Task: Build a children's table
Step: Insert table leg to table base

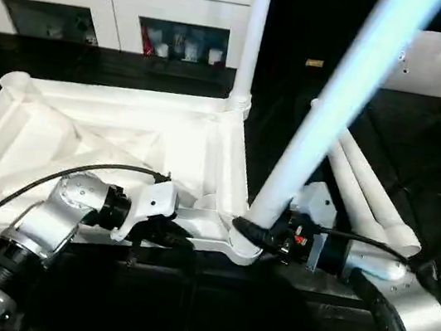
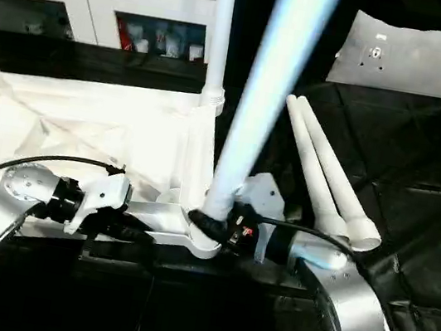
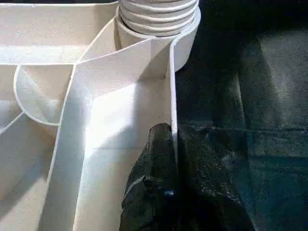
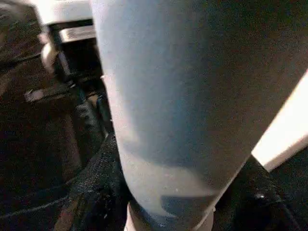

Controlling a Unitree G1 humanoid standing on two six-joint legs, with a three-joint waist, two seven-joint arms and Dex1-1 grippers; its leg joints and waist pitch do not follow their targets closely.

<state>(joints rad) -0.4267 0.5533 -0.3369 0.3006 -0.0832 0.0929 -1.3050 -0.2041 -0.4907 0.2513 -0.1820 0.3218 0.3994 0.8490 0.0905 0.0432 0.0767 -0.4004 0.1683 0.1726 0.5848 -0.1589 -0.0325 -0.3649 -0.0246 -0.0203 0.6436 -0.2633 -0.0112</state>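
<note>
The children's table (image 1: pixel 125 129) is showing plain white, its ribbed underside facing up, and its tube legs (image 2: pixel 327 178) are matching it. The counter (image 2: pixel 422 164) is wearing black quilted cover, and the forearms (image 1: pixel 408 304) are gleaming silver.

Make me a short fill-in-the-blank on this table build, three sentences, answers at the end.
1. The right gripper holds a white tube ____.
2. The left gripper pinches the table top's ____.
3. ____ spare legs lie on the black cover.

Missing words: leg; rim; Two
</note>
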